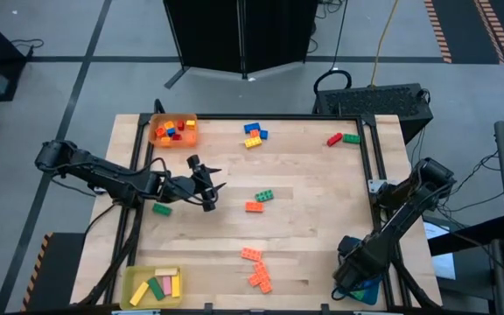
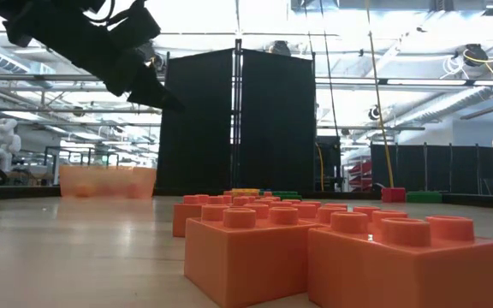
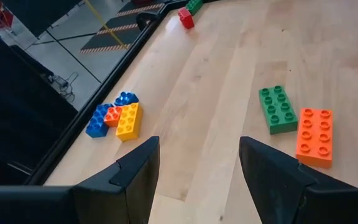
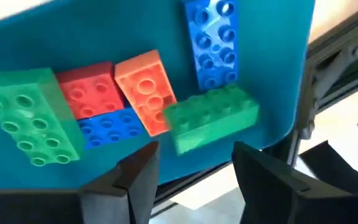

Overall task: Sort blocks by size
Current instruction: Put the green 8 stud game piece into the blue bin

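The left gripper [image 1: 210, 186] hangs above the surface left of centre, jaws released and holding nothing. The likely next pick is the green brick [image 3: 278, 109] and orange brick [image 3: 314, 136], lying flat side by side near the middle, touching or nearly so. To take one cleanly, come straight down over it, set the jaws across its short sides and keep the near finger out of the seam so the neighbour is not dragged along. A lone green brick [image 1: 162, 208] lies just beside the left arm.

The right gripper [image 4: 188, 186] hovers over the blue tray [image 4: 17, 37] at the near right corner, jaws released and empty; bricks already lie in that tray.

The surface is pale wood with a dark frame. An orange tray [image 1: 174, 130] at the far left corner and a yellow tray [image 1: 155, 286] at the near left corner hold bricks. Loose clusters sit at the far edge, near the far right corner, and orange ones [image 1: 256, 269] at the near edge. Beyond are black screens, a grey floor and ceiling lights.
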Controlling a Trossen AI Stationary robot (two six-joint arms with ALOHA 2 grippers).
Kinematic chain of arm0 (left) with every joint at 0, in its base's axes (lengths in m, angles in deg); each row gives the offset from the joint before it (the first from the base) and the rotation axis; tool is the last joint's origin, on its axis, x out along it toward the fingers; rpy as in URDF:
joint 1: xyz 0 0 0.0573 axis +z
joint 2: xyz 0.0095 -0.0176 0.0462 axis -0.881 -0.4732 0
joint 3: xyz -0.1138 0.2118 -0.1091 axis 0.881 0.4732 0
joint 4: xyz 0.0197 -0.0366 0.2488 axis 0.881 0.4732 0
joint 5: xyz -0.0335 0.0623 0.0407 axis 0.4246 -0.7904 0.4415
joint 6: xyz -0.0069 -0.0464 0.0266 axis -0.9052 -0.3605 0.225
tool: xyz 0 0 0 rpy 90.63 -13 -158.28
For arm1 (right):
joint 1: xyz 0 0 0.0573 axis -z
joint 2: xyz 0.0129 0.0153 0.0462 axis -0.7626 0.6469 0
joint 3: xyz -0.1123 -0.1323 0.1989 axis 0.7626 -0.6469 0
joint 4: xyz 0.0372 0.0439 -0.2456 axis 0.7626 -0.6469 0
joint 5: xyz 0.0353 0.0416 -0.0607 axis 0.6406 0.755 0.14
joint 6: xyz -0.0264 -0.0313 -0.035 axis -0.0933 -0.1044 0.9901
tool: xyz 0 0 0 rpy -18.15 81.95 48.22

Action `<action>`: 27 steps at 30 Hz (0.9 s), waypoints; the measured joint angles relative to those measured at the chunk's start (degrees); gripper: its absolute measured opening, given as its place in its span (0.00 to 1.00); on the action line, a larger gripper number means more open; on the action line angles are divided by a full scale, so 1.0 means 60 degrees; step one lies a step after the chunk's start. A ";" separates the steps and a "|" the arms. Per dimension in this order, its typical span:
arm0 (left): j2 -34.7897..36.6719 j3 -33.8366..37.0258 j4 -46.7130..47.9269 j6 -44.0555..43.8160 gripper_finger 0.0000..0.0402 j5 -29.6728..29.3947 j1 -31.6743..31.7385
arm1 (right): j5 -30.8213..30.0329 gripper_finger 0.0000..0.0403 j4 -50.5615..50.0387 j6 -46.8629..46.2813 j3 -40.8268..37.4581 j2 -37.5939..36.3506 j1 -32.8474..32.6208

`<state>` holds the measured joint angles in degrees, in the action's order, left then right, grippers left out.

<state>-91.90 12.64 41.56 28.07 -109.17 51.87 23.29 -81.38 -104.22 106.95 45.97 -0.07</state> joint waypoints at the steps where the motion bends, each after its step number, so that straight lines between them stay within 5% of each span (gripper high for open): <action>1: 0.0000 0.0000 -0.0028 0.0002 0.55 0.0000 -0.0002 | -0.0045 0.49 -0.0018 0.0113 0.0000 -0.0014 0.0000; 8: 0.0000 0.0000 -0.0092 0.0004 0.55 -0.0106 -0.0004 | -0.1017 0.49 -0.0150 0.0310 0.0007 -0.0399 0.0067; 16: 0.0004 0.0000 0.0395 -0.0958 0.55 0.0380 0.0121 | -0.4106 0.49 -0.0162 0.1107 0.0011 -0.0865 0.0265; 27: 0.0000 -0.1505 0.6225 -0.2799 0.55 0.1837 0.0218 | -0.7944 0.49 -0.0093 0.2381 0.0011 -0.0878 0.1104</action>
<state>-91.90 3.62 78.90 11.28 -98.14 53.18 -24.37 -81.94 -89.93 107.01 40.70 6.56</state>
